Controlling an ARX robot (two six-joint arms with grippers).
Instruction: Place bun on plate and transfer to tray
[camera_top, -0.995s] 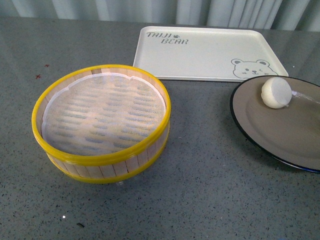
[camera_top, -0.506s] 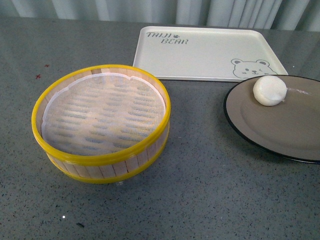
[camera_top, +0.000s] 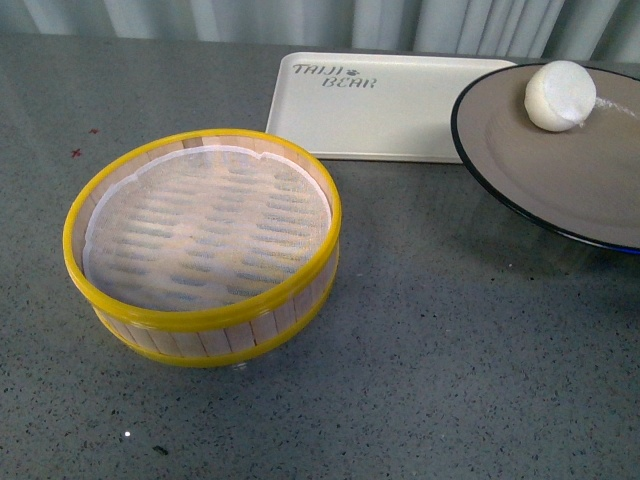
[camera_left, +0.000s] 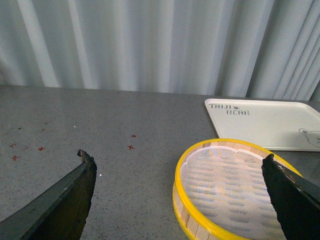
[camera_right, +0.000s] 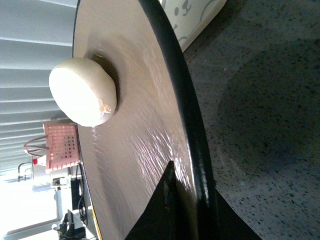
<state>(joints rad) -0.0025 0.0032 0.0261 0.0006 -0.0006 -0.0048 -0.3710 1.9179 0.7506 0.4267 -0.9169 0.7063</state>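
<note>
The taupe-brown plate (camera_top: 560, 160) with a black rim is lifted off the table at the right, its far edge over the cream tray (camera_top: 390, 105). The white bun (camera_top: 559, 95) lies on the plate near its far rim. In the right wrist view my right gripper (camera_right: 192, 200) is shut on the plate's black rim (camera_right: 180, 100), with the bun (camera_right: 82, 92) beyond it. The tray's bear corner (camera_right: 187, 12) shows behind the plate. My left gripper (camera_left: 177, 172) is open and empty, over the table next to the steamer basket (camera_left: 235, 185). Neither gripper shows in the front view.
A yellow-rimmed bamboo steamer basket (camera_top: 205, 245) with a white liner stands at the left middle of the grey table. The tray (camera_left: 265, 122) lies behind it. Curtains hang at the back. Small red marks (camera_left: 131, 147) dot the table's left side.
The plate with the bun has risen and moved away toward the tray, now covering the tray's bear corner. The basket and tray have not moved.
</note>
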